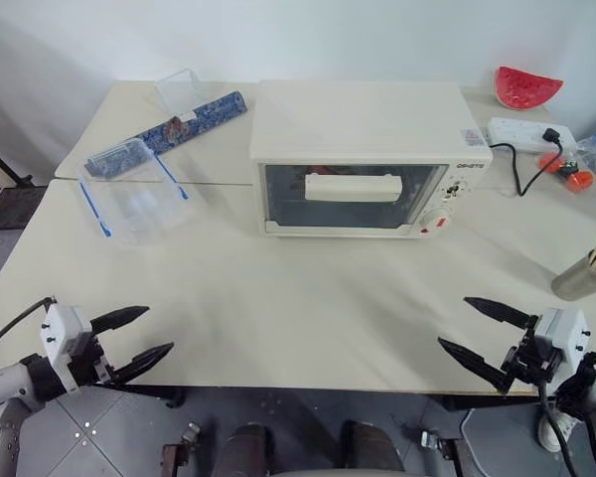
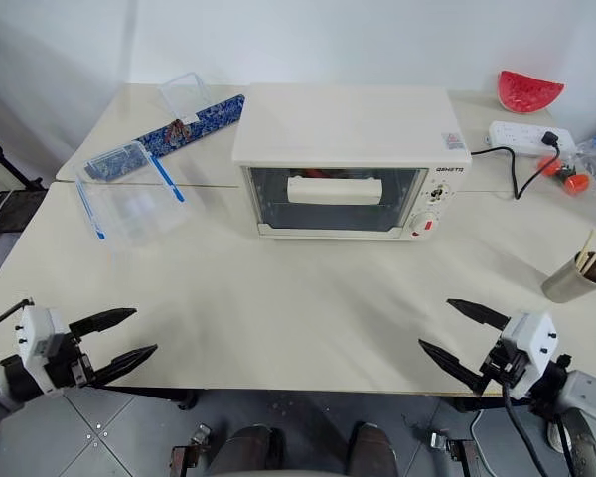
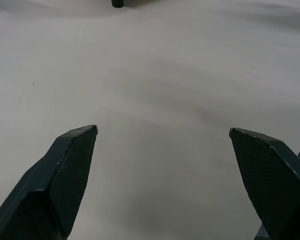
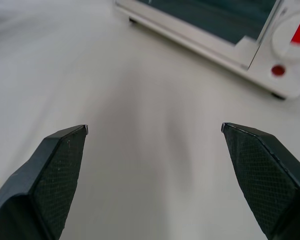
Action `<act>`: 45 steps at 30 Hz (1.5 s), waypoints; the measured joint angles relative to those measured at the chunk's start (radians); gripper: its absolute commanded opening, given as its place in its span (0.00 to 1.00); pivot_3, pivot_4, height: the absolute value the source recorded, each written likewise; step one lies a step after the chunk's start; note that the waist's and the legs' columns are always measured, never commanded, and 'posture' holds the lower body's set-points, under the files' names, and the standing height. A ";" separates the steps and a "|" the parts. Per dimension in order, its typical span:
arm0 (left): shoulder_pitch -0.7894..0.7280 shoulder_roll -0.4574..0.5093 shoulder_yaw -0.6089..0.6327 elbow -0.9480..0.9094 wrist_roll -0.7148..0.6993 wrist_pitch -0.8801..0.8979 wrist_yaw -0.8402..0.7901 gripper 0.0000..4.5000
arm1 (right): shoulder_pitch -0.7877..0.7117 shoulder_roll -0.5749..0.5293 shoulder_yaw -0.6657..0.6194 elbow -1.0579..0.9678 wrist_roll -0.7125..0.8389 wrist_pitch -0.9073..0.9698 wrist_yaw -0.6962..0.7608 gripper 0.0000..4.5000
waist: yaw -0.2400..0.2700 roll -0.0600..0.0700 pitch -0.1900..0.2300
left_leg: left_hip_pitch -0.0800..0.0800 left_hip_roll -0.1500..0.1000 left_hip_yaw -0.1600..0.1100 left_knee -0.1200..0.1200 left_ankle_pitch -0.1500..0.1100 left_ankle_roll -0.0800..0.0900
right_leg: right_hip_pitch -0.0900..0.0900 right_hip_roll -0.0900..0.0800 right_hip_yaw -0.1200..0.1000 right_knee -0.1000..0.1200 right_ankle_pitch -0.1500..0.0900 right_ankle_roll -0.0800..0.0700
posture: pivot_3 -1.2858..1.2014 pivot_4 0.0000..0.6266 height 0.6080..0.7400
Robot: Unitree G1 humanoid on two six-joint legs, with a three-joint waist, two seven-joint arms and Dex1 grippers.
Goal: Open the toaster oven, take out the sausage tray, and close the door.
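Two cream tables (image 1: 308, 328) butt together, with the seam running behind the front one. The oven (image 1: 363, 154) stands at the centre, straddling this seam, glass front toward the robot. Its door (image 1: 353, 197) is shut, and the bar handle (image 1: 352, 187) lies across the upper glass. Knobs and a red switch (image 1: 440, 223) occupy the panel to the right of the door. A little red shows through the glass above the handle; the tray itself cannot be made out.

A clear box with blue clips (image 1: 137, 194) rests to the left of the oven, well apart from it. A blue patterned strip (image 1: 194, 118) lies behind the box. A white power strip (image 1: 529, 134) sits to the right of the oven, with a black cable leading toward it. A red watermelon slice stands at the far right corner. A metal cup (image 1: 582, 276) holding sticks stands at the right edge.

The left gripper (image 1: 144, 336) hovers over the near left edge, jaws spread wide, holding nothing. The right gripper (image 1: 484, 333) hovers over the near right edge, jaws likewise spread and empty, angled toward the oven.
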 measured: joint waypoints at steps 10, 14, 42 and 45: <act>-0.096 -0.013 0.056 -0.079 -0.290 0.263 0.064 0.99 | -0.340 0.019 0.086 0.062 0.095 0.204 -0.088 1.00 | -0.008 0.000 0.000 | 0.000 0.004 -0.003 0.004 0.000 0.000 | -0.001 0.001 0.000 0.002 0.001 -0.002 | 0.52 0.24 1.00; -0.149 -0.015 0.033 -0.119 -0.337 0.313 0.066 0.99 | -0.535 0.031 0.144 0.091 0.155 0.354 -0.128 1.00 | -0.012 0.000 0.000 | 0.000 0.006 0.000 0.004 -0.002 -0.002 | -0.001 0.005 0.000 0.003 0.002 -0.002 | 0.52 0.24 1.00; -0.212 -0.053 -0.019 -0.113 -0.324 0.356 0.096 0.99 | -0.635 0.035 0.311 0.072 0.064 0.351 0.103 1.00 | -0.025 0.000 0.000 | -0.004 0.010 0.002 0.007 -0.005 -0.004 | -0.005 0.010 0.000 0.004 0.002 -0.003 | 0.52 0.24 1.00; -0.217 -0.053 -0.017 -0.112 -0.326 0.362 0.100 0.99 | -0.571 0.012 0.316 0.046 0.006 0.273 0.132 1.00 | -0.024 0.000 0.000 | -0.004 0.010 0.002 0.007 -0.006 -0.004 | -0.005 0.010 0.000 0.004 0.002 -0.003 | 0.52 0.24 1.00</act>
